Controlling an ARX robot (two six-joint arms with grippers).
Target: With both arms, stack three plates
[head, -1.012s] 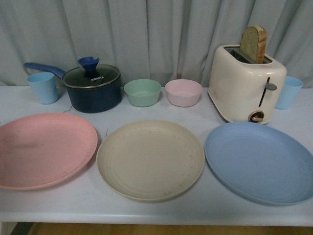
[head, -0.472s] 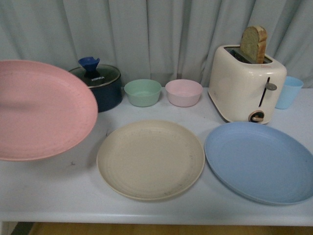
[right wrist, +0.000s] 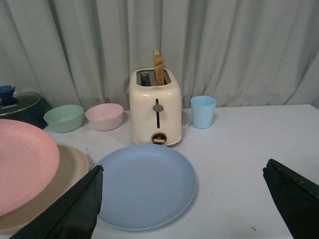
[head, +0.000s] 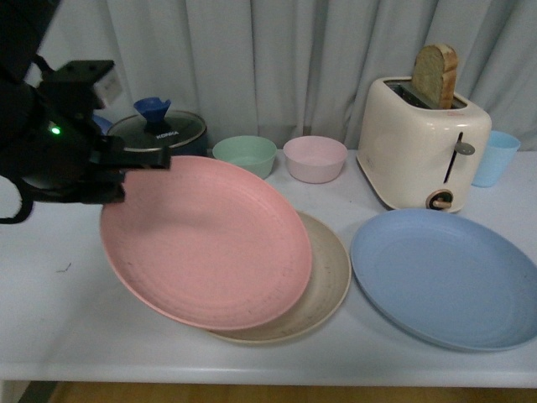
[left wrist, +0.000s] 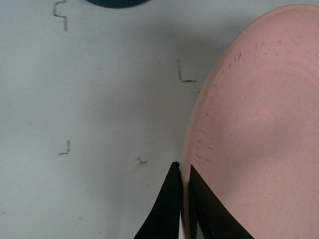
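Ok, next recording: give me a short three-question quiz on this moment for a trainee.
1. What stands in the slot of the toaster?
2. True or false: the pink plate lies flat on the table.
3. The pink plate hangs partly over: A) the toaster B) the beige plate C) bare table only.

Key: 1, a slice of bread. 2, false: the left gripper holds it tilted by the rim. 3, B.

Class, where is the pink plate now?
Front view, left of centre: the pink plate hangs tilted in the left gripper, overlapping the beige plate, with the blue plate to its right.
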